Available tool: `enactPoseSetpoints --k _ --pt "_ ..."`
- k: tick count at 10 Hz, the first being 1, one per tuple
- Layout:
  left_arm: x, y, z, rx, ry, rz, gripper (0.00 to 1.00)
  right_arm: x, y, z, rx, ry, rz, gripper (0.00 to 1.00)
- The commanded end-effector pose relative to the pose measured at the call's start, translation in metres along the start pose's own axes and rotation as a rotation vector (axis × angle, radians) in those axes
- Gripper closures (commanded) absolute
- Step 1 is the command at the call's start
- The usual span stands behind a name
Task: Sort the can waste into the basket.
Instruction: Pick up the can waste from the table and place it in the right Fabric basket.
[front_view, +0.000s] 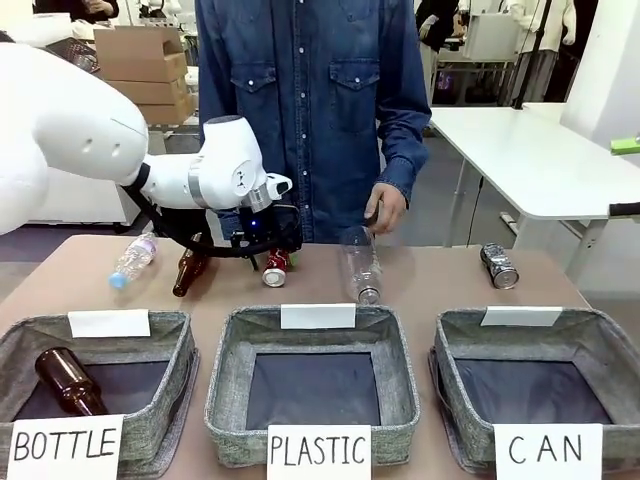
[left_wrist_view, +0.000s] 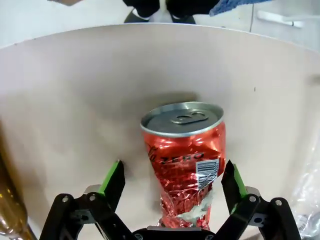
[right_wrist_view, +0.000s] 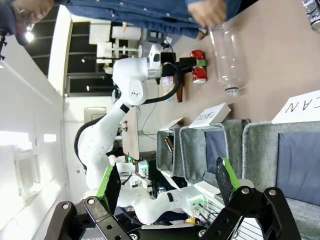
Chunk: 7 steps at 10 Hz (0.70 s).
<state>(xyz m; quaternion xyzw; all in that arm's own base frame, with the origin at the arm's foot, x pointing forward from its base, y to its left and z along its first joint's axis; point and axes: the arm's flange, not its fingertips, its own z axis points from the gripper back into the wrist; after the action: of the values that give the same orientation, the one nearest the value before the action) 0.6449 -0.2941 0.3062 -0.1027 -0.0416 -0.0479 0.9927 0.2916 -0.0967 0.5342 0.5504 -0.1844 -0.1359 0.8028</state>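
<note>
A dented red can (left_wrist_view: 185, 160) lies on the table between my left gripper's (left_wrist_view: 172, 182) green pads, with a gap on each side; the jaws stand open around it. From the front, the left gripper (front_view: 272, 248) hangs just over the red can (front_view: 276, 268) at mid-left. The dark silver can (front_view: 498, 265) lies at the far right of the table. The grey CAN basket (front_view: 600, 328) stands front right with nothing in it. My right gripper (right_wrist_view: 167, 180) is open and holds nothing, off to the side of the baskets.
A person's hand (front_view: 385, 210) holds a clear plastic bottle (front_view: 362, 265) at mid-table. A brown bottle (front_view: 188, 272) and a plastic bottle (front_view: 133, 260) lie left of the red can. The PLASTIC basket (front_view: 235, 330) is front centre; the BOTTLE basket (front_view: 175, 335) holds a brown bottle.
</note>
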Motion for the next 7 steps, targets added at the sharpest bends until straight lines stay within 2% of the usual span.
enactPoseSetpoints --k 1,2,3,5,6,7 --pt "0.0073 -0.0043 0.0046 0.066 -0.019 0.015 0.57 0.0034 0.0003 -0.0009 0.03 -0.005 0.024 0.0" --pt "0.0069 -0.0041 0.004 0.078 -0.02 0.021 0.6 0.0034 0.0003 -0.0009 0.03 -0.005 0.024 0.0" --pt "0.0061 -0.0046 0.0046 0.089 -0.025 0.022 1.0 0.0034 0.0003 -0.0009 0.03 -0.005 0.024 0.0" --pt "0.0037 -0.0047 0.0047 0.094 -0.024 0.019 1.0 0.0034 0.0003 -0.0009 0.03 -0.005 0.024 0.0" --pt "0.0024 -0.0045 0.0064 0.095 -0.026 0.017 0.87 0.0034 0.0003 -0.0009 0.03 -0.005 0.024 0.0" --pt "0.0009 -0.0023 0.0114 0.09 -0.032 0.018 0.96 0.0034 0.0003 -0.0009 0.03 -0.005 0.024 0.0"
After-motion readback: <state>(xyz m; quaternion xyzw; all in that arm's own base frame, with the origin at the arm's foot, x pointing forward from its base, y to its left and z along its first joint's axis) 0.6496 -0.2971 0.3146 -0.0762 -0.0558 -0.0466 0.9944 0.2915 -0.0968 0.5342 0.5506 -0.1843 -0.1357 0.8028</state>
